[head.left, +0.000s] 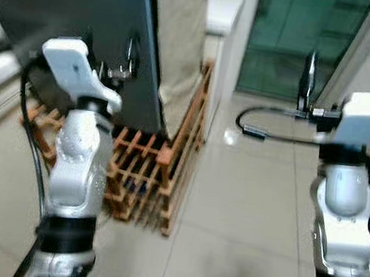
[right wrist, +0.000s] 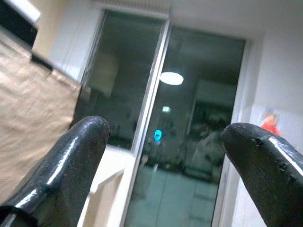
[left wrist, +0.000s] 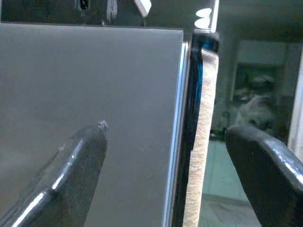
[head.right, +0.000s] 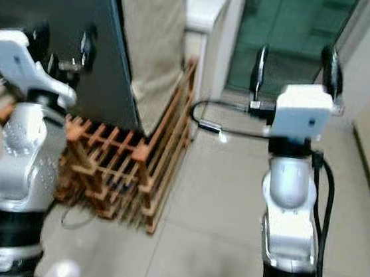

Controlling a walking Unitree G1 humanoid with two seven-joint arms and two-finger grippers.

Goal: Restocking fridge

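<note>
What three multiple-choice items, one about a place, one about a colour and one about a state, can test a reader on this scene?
1. Where does the wooden rack stand?
A. on the tile floor, at the foot of the dark door
B. on a table
C. on top of the door

2. What colour is the door before the left end effector?
A. white
B. dark grey to black
C. red

3. In what state is the right end effector?
A. shut on a bottle
B. shut, holding nothing
C. open, holding nothing

Answers:
1. A, since the head views show the rack on the floor at the door's lower edge.
2. B, since the panel looks dark in the head views and grey in the left wrist view.
3. C, since its wrist view shows the two fingers well apart with only the room between them.
</note>
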